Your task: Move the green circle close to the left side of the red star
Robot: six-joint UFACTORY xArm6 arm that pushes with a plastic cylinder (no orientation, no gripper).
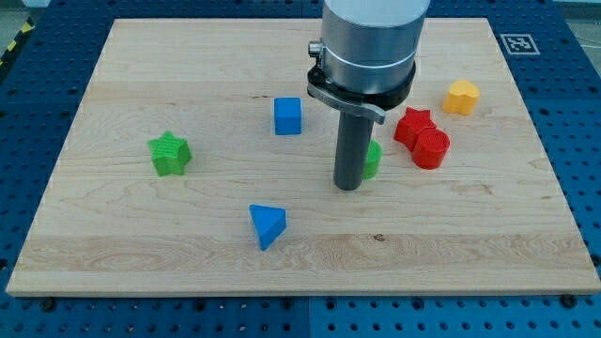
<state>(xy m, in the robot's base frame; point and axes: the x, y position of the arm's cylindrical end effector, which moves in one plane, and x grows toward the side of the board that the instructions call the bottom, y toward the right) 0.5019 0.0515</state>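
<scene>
Blue perforated plating surrounds the wooden desk point(113, 244), which carries seven small blocks. No jaws are fitted to the end effector: the arm ends in a straight dark rod, so wide, narrow and holding states do not apply. My tip point(348, 187) rests on the desk right of centre, directly against the left side of the green circle point(373, 159), which the rod hides for the most part. The green circle lies near the left side of the red star point(413, 125), with a narrow strip of bare wood between the two. A red cylinder point(432, 148) touches the red star on its near right side. A yellow block point(461, 97) sits further right and farther away; its shape is not clear. A blue cube point(288, 115) lies left of the rod, a blue triangle point(267, 225) lies nearer the front, and a green star point(169, 154) sits well apart on the left.
</scene>
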